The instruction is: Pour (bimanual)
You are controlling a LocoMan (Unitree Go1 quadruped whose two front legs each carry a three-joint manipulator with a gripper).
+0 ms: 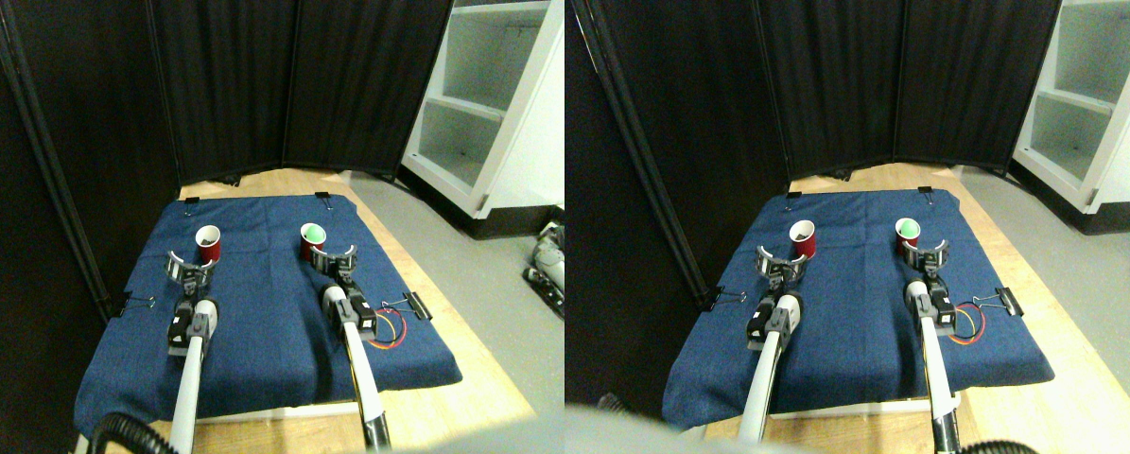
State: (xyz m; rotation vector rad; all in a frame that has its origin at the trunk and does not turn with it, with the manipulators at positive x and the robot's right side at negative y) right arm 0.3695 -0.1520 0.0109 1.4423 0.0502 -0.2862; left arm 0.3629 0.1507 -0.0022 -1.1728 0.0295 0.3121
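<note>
A: Stereo pair view: two red cups stand upright on the blue cloth (271,331). The left cup (208,243) shows a dark interior; the right cup (312,238) holds something pale green. Where are the grippers?

B: The left gripper (189,268) sits just in front of the left cup, jaws spread wide in a curved fork, nothing held. The right gripper (336,257) is likewise spread, right at the base of the right cup. Whether it touches the cup cannot be determined.

A: Reason for this arrangement?

B: Judgement: each cup is assigned to the nearer manipulator, so both can be grasped at once. The green-filled cup is probably the source and the other the receiver. No grasp is completed yet.

A: Surface and room?

B: The cloth covers a low wooden table (451,374) and is fastened at its edges with binder clips (411,306). Black curtains (243,85) close off the rear and left. A white shelf unit (489,104) stands on the grey floor (498,284) to the right.
</note>
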